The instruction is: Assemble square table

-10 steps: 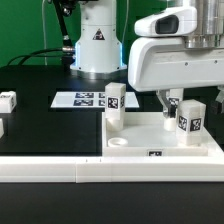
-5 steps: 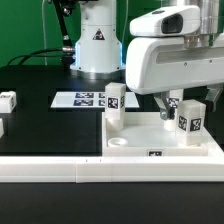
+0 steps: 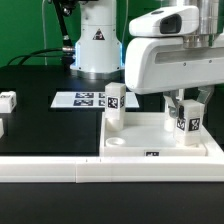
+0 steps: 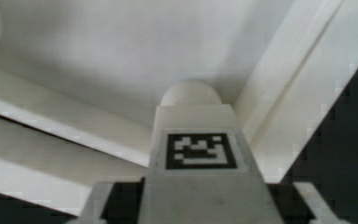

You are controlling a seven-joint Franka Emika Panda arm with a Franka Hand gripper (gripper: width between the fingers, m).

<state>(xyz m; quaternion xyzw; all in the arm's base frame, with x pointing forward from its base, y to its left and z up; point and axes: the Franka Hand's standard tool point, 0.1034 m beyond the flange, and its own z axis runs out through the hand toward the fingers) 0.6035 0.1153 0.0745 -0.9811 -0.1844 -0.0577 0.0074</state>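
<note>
The square table's white top lies at the exterior view's right, with an empty corner socket at its near corner. One tagged leg stands upright at its far corner on the exterior view's left. A second tagged leg stands upright farther towards the exterior view's right. My gripper comes down over that leg, a finger pressed to each side, shut on it. In the wrist view the leg fills the space between my gripper fingers, above the top's white surface.
A loose white leg lies at the exterior view's left edge, with another partly cut off below it. The marker board lies behind on the black table. A long white border rail runs along the front. The robot base stands behind.
The fingers have closed inward from wide open onto the sides of the leg at the exterior view's right. The hand has turned a little, and the leg has shifted slightly left with the table top.
</note>
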